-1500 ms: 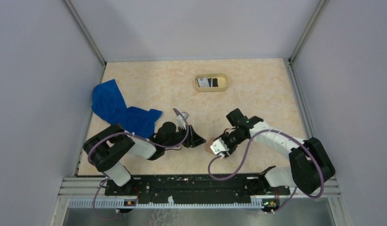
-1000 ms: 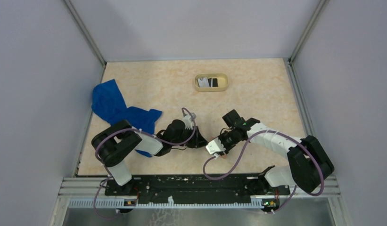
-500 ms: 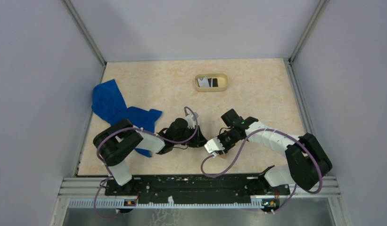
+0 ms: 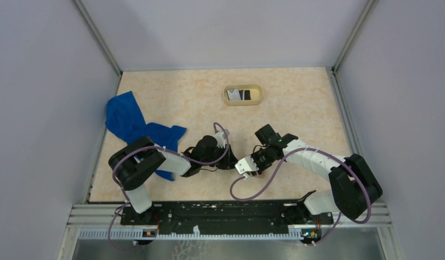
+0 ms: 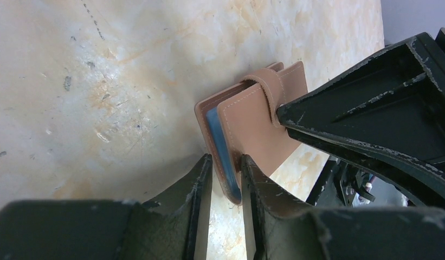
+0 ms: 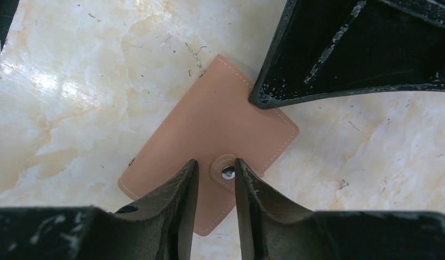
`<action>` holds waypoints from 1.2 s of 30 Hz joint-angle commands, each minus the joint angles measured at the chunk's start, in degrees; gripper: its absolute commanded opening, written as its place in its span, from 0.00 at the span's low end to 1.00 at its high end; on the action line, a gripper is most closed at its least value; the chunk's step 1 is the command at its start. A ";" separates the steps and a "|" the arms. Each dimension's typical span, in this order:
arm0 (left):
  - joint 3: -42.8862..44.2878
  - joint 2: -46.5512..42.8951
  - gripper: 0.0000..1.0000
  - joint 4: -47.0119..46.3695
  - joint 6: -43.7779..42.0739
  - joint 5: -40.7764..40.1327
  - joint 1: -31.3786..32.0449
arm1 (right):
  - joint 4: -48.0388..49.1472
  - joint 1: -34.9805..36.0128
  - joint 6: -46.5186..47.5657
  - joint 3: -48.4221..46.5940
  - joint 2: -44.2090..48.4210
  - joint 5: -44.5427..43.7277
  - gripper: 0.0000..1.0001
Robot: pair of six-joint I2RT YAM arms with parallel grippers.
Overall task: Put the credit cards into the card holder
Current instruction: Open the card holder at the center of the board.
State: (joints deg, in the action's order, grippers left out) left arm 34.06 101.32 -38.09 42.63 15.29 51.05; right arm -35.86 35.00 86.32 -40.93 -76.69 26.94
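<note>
While L gripper [image 5: 225, 162] pinches card holder [image 5: 258, 130] edge, R gripper [image 6: 215, 165] clamps its snap tab [image 6: 227, 173].

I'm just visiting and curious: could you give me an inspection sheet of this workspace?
Surface: marbled beige table, lightly scuffed.
Job's things: tan card holder near the front; cards in the tray at the back.
Clutter: blue cloth at left.
Grippers: left gripper straddles the holder's open edge, right gripper its snap strap; grip unclear.
Cables: purple cables, loose loops.
Surroundings: plain grey walls.
</note>
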 commanded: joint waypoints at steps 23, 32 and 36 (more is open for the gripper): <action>-0.05 1.03 0.27 0.88 -1.40 0.39 0.28 | -2.71 -3.19 -6.65 -4.06 -5.32 -4.07 0.00; 0.04 1.07 0.26 1.00 -1.31 0.32 0.28 | -1.65 -5.31 -10.56 -4.64 -2.30 0.06 0.00; -1.10 0.25 0.26 -0.87 -1.26 0.59 0.28 | -2.41 -5.35 -10.81 -5.01 -2.50 0.82 0.00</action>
State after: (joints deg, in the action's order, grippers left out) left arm 34.06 101.58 -37.52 42.50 15.68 51.03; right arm -36.82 30.09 77.06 -44.80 -80.20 27.51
